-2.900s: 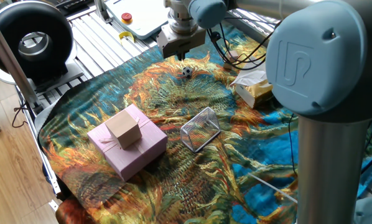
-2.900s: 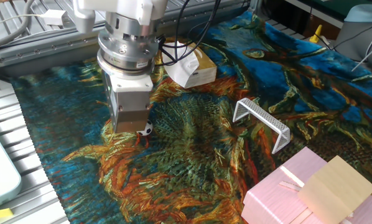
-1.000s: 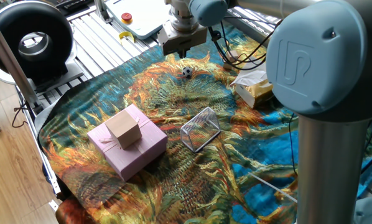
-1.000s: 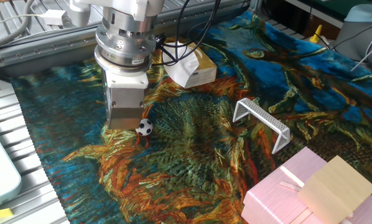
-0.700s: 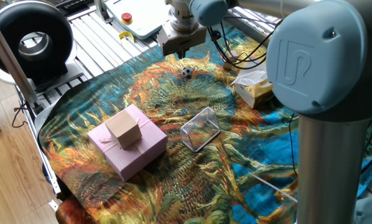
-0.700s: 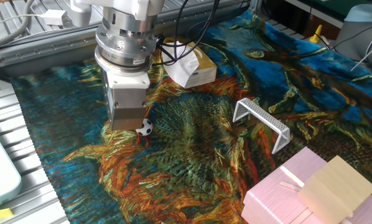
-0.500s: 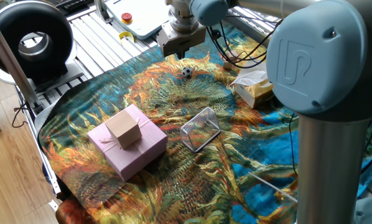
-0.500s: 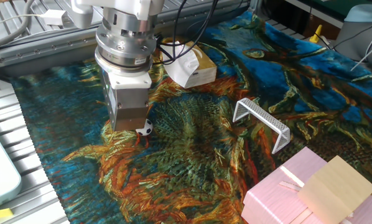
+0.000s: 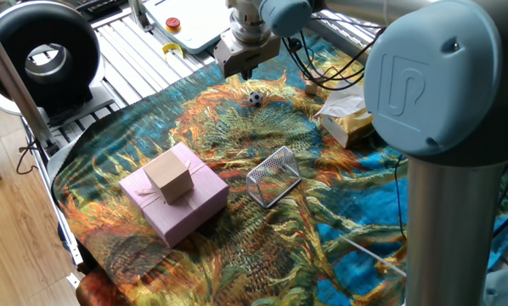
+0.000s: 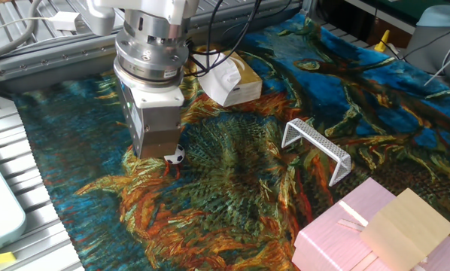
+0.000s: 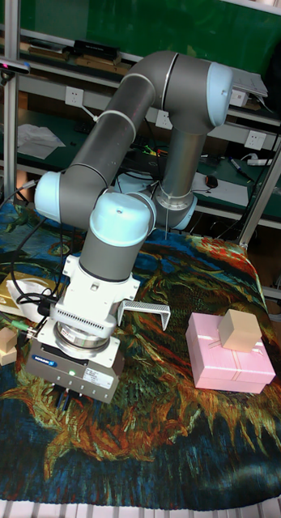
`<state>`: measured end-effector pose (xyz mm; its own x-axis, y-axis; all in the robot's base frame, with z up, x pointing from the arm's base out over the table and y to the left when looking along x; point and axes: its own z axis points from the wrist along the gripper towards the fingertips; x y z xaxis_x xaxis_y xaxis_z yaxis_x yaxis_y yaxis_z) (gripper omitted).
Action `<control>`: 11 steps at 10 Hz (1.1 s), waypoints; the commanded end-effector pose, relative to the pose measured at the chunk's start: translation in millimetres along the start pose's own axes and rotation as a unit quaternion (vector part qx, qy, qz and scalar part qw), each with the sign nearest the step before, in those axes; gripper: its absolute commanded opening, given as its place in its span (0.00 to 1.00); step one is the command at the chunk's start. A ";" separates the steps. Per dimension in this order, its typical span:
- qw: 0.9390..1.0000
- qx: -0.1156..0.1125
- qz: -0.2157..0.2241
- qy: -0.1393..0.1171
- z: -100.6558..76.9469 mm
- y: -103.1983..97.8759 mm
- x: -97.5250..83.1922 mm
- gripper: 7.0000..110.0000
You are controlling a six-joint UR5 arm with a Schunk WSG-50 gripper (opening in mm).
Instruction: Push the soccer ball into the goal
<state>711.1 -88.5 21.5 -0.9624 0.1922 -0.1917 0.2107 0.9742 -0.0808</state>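
The soccer ball [image 9: 255,98] is a tiny white-and-black ball resting on the painted cloth at the far side. In the other fixed view the soccer ball [image 10: 178,156] peeks out at the lower right corner of the gripper's body. My gripper [image 9: 238,74] hangs just behind and left of it, low over the cloth, fingers together and holding nothing. In the tall fixed view the gripper [image 11: 64,400] shows dark fingertips close together, and the ball is hidden. The wire-mesh goal [image 9: 273,176] [image 10: 315,146] [image 11: 146,312] stands mid-cloth, well apart from the ball.
A pink gift box [image 9: 179,208] with a small cardboard box [image 9: 169,175] on top sits near the goal. A tan packet with white wrapping [image 9: 346,119] lies at the cloth's right side. Cables trail from the arm. Metal rails border the cloth.
The gripper has shifted slightly away from the ball, whose left side its body still covers in the other fixed view. The ball and goal rest where they were.
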 end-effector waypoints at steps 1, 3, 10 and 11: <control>1.000 -0.009 0.010 0.012 -0.8 2.8 5.2 0.00; 1.000 -0.009 0.010 0.012 -0.8 2.7 5.5 0.00; 1.000 -0.002 0.009 0.013 5.9 -8.9 15.5 0.00; 1.000 -0.001 0.008 0.013 6.8 -10.5 16.7 0.00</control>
<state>698.4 -92.1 15.4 -0.9647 0.2035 -0.1670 0.2191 0.9723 -0.0809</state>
